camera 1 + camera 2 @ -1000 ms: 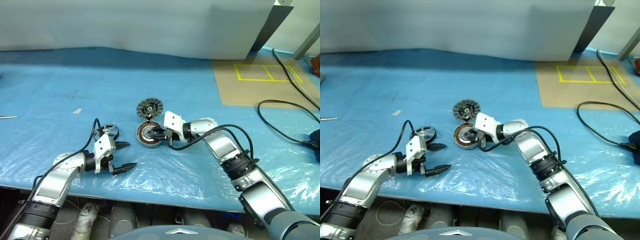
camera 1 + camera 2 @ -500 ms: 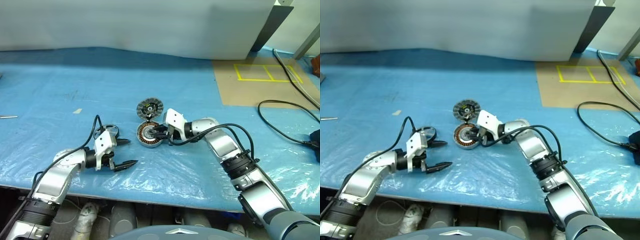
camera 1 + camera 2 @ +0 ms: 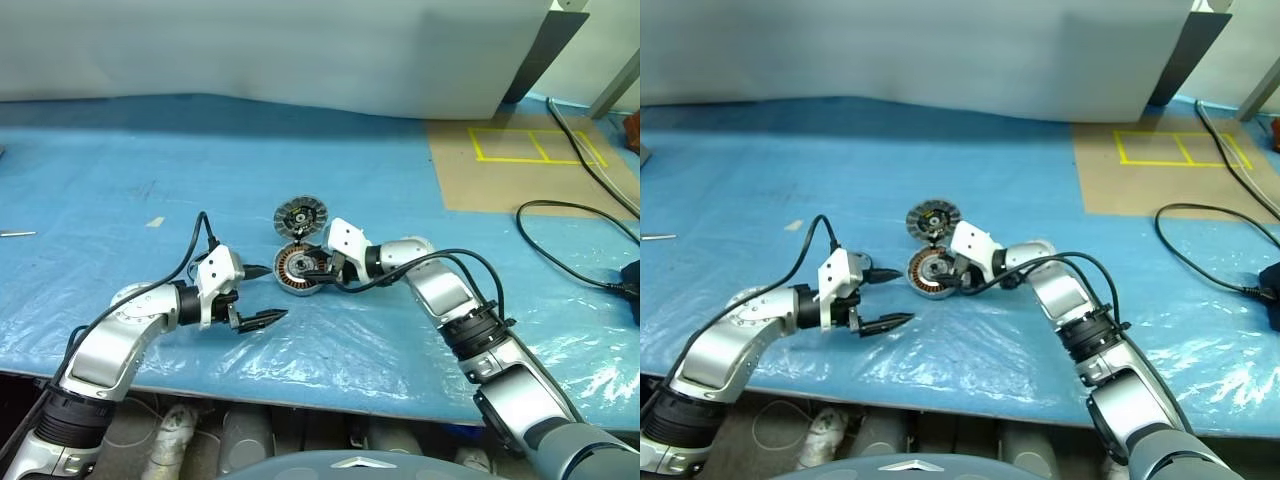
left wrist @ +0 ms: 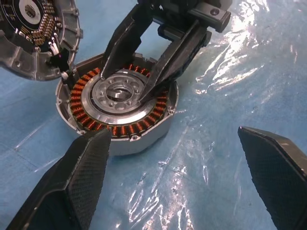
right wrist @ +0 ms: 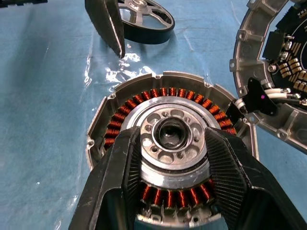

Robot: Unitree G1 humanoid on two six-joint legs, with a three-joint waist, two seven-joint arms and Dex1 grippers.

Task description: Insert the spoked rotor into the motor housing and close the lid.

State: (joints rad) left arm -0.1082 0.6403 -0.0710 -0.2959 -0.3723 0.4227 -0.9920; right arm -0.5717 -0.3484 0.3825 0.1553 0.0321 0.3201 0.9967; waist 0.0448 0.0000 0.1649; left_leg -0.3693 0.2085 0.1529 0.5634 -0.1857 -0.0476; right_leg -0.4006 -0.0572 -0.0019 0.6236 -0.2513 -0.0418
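Reaching in from the right, the right gripper (image 3: 308, 270) sits over the motor housing (image 3: 297, 268) with its two black fingers (image 5: 120, 177) parted narrowly, one on each side of the silver central hub. The fingertips lie inside the ring of orange-copper windings (image 5: 158, 93); whether they press on the hub cannot be told. No part is lifted; the housing rests flat on the table (image 3: 400, 330).

The left gripper (image 3: 262, 296) is held just left of the housing, apart from it, its fingers (image 4: 81, 177) spread wide and holding nothing. It points toward the housing from the near-left side, raised slightly off the blue sheet.

The motor housing lies near the middle of the table, open side up, its silver rim intact. The lid (image 3: 300, 216) lies just behind the housing, on the far side, its edge close against the housing rim; short wires (image 5: 280, 93) and a black connector join the two at that point. In the wrist views the lid's exposed face shows a circuit board with copper pads.

The spoked rotor (image 5: 146, 21), a dark ring with silver spokes, lies flat on the table to the left of the housing, beyond the left gripper's finger and clear of both grippers.

A crinkled blue plastic sheet (image 3: 150, 180) covers the table. A brown board with yellow tape lines (image 3: 530, 145) occupies the far right, and a black cable (image 3: 560, 230) runs across the right side.
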